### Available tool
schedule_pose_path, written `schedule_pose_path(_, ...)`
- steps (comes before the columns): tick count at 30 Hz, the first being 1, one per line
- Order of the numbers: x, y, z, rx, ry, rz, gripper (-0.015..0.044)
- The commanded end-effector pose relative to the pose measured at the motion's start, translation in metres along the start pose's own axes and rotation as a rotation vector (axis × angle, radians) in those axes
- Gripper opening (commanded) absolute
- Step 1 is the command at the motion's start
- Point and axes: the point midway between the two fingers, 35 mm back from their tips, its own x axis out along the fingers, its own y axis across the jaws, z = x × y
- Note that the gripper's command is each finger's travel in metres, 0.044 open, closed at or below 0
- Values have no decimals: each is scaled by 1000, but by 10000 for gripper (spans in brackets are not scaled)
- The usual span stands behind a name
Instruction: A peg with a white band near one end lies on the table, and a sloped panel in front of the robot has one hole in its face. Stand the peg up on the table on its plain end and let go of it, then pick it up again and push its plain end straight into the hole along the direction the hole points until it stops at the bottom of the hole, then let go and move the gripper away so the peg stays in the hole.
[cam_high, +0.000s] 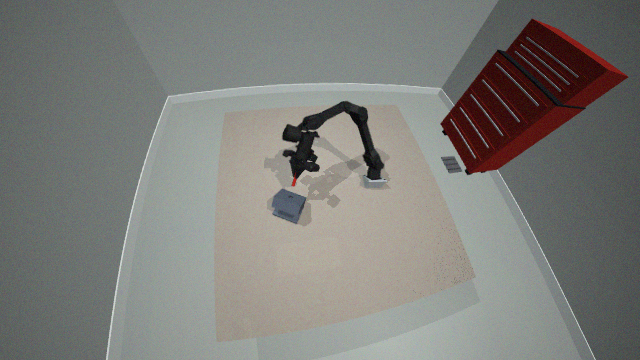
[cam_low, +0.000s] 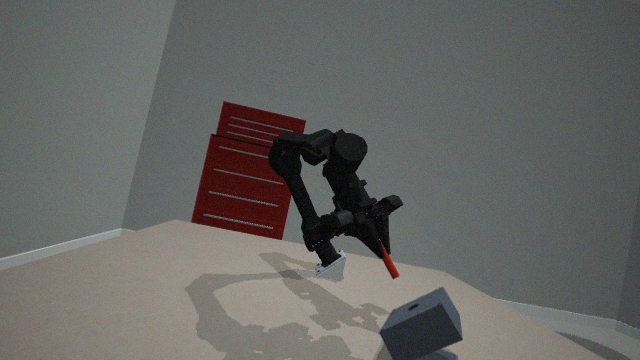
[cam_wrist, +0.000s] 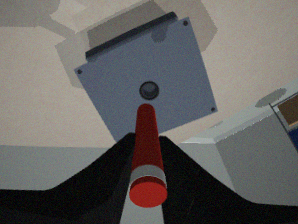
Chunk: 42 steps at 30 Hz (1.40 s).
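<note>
Gripper (cam_high: 297, 175) (cam_low: 384, 252) (cam_wrist: 147, 141) clamped on our red peg (cam_high: 294, 181) (cam_low: 391, 262) (cam_wrist: 147, 130) — only the wrist view shows us its white band (cam_wrist: 148, 173) — above tan table (cam_high: 310, 260) (cam_low: 125, 280) (cam_wrist: 30, 100), grey walls (cam_high: 310, 45) (cam_low: 425, 90).

Plain matte grey walls (cam_high: 310, 45) (cam_low: 400, 75) enclose the room, meeting in upright corners. A thin white baseboard (cam_high: 305, 87) (cam_low: 60, 244) runs along their foot, above a pale grey-green smooth floor (cam_high: 170, 200). A tall red metal drawer cabinet (cam_high: 505, 95) (cam_low: 240, 185) stands by a wall, its narrower upper chest set on a wider base, with slim silvery handles across the drawers and a black band between the sections. Near its foot lies a small grey slatted panel (cam_high: 451, 164). The light is dim, casting soft-toned shadows.
</note>
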Motion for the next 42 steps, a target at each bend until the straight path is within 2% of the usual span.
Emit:
schedule_pose_path(1, 15, -3, 2, -7, -6, -10, 0)
schedule_pose_path(42, 48, -2, 0, 2, 5, -7, 0)
